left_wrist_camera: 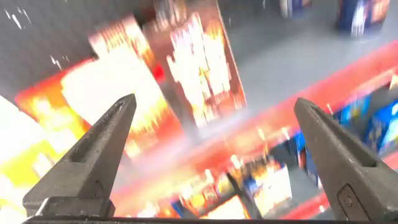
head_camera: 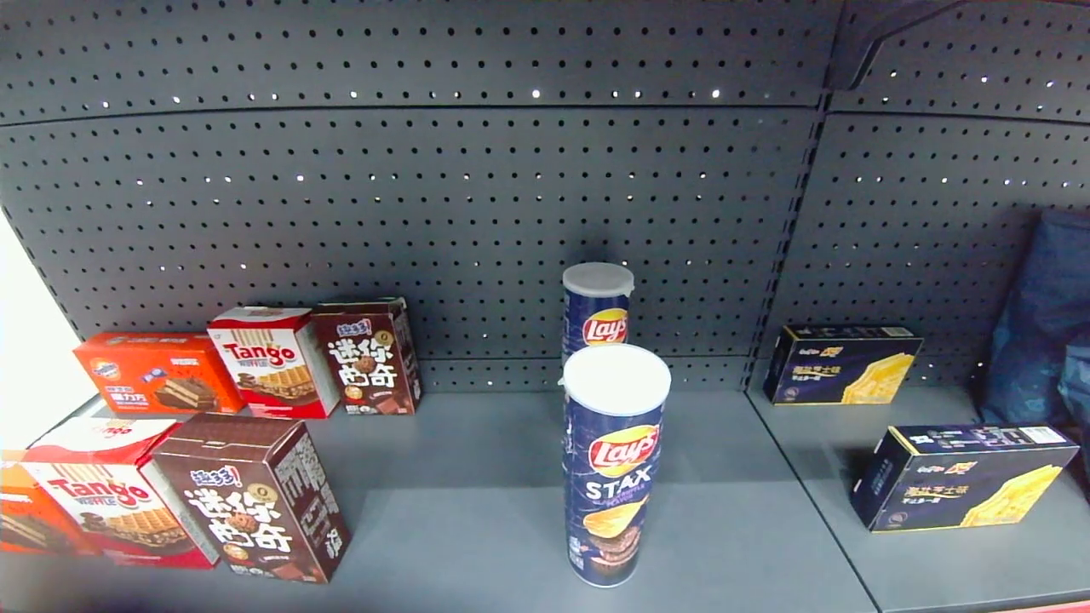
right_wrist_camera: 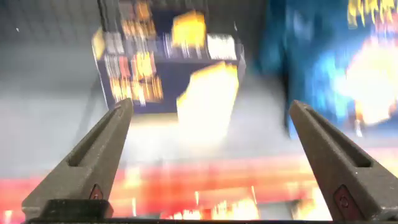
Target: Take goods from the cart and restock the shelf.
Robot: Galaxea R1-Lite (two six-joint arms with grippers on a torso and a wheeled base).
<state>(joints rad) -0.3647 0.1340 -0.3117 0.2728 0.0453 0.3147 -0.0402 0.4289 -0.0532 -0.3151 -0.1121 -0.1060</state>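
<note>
Head view: grey shelf backed by pegboard. Two dark-blue chip cans with white lids stand upright mid-shelf, the front chip can directly before the rear chip can, printed labels facing out. On the left, in two rows: two brown boxes, two red-and-white wafer boxes and two orange boxes, the nearer orange one cut by the frame edge. In the right bay, two navy boxes sit well apart, with blue bags beyond. Bare shelf lies either side of the cans. Left claw has its jaws apart, empty, facing blurred boxes. Right claw has its jaws apart, empty, facing a navy box.
</note>
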